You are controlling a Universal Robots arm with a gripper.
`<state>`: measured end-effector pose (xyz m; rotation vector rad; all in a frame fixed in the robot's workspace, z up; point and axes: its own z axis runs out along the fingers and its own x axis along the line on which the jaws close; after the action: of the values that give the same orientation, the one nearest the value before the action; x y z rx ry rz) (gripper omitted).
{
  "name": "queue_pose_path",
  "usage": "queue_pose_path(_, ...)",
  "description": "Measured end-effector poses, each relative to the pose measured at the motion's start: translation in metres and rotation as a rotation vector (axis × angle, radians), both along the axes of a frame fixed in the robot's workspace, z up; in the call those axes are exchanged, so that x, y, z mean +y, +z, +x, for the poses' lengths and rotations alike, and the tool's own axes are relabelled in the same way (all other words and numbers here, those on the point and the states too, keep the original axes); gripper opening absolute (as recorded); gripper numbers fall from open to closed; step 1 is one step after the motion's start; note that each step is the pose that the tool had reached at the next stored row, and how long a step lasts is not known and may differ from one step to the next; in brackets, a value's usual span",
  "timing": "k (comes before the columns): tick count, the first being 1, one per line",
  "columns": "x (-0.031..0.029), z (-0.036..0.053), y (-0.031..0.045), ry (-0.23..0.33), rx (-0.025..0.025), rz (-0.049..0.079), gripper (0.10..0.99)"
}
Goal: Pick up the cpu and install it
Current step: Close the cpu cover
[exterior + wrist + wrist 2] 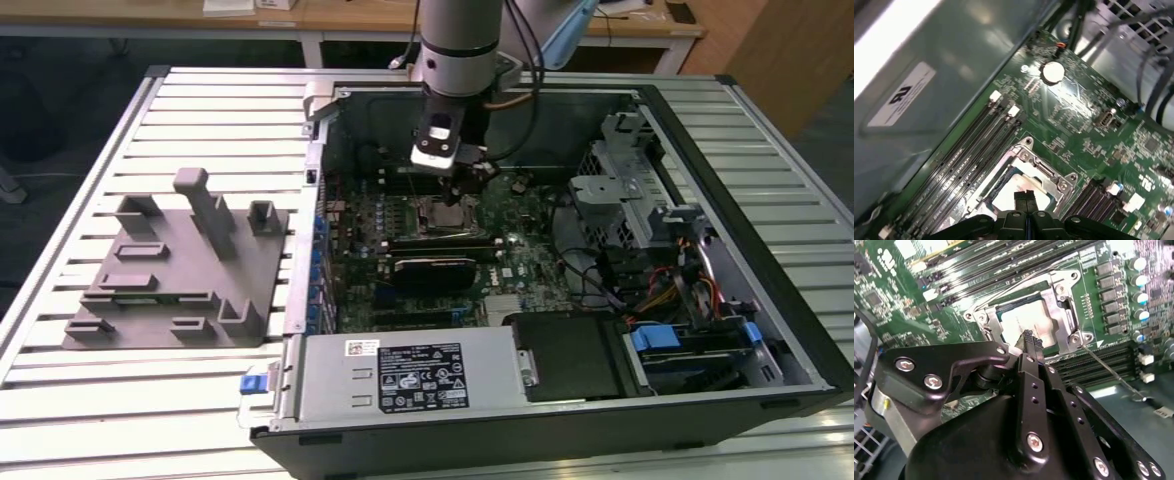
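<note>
Case [561,120] open on top, crowded around socket.
Gripper [465,188] fills the room over the socket [447,212]; black block [434,268] just beside it, memory slots [1004,262] lie low alongside, drive cage [621,185] and cables [667,290] crowd the exterior view's right.
</note>
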<state>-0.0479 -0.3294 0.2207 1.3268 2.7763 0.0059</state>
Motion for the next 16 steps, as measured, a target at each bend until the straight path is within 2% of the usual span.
queue_pose_path(7, 0.0000, 0.0000, -0.0003, 0.122, 0.0001, -0.001, 0.106)
queue_pose_path(16, 0.0000, 0.0000, -0.0004, 0.251, 0.0000, -0.004, 0.106)
